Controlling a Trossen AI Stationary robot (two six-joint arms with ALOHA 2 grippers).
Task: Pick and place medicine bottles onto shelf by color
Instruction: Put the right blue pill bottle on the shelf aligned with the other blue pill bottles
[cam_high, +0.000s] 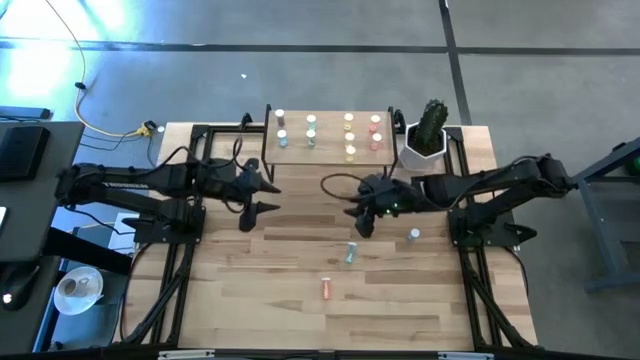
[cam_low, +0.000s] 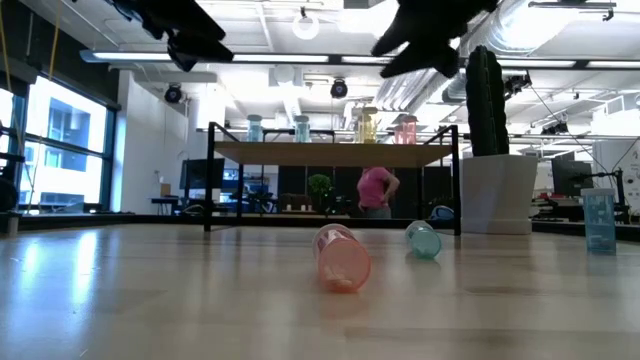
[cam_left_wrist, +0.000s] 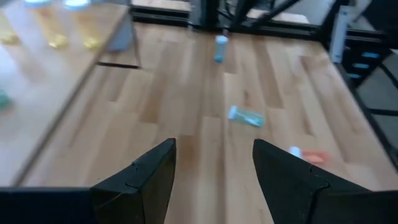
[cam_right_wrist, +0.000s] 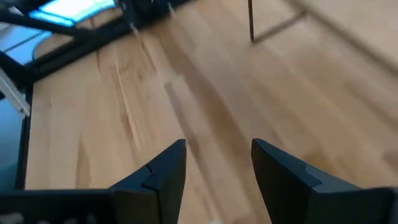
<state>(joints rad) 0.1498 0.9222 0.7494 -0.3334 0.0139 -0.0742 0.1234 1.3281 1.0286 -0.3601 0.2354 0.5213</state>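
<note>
Nearest the table's front edge, a pink bottle (cam_high: 326, 288) and a green bottle (cam_high: 351, 252) are lying on their sides and risk rolling if nudged by the empty, spread right gripper (cam_high: 359, 212) hovering above; beyond, the spread left gripper (cam_high: 262, 197) is moving in front of the shelf (cam_high: 330, 148).

Both arms are matte black, built of slim jointed segments with black cables looped beside them. The right gripper (cam_high: 362, 218) carries small green lights; each has two wedge-shaped black jaws.
</note>
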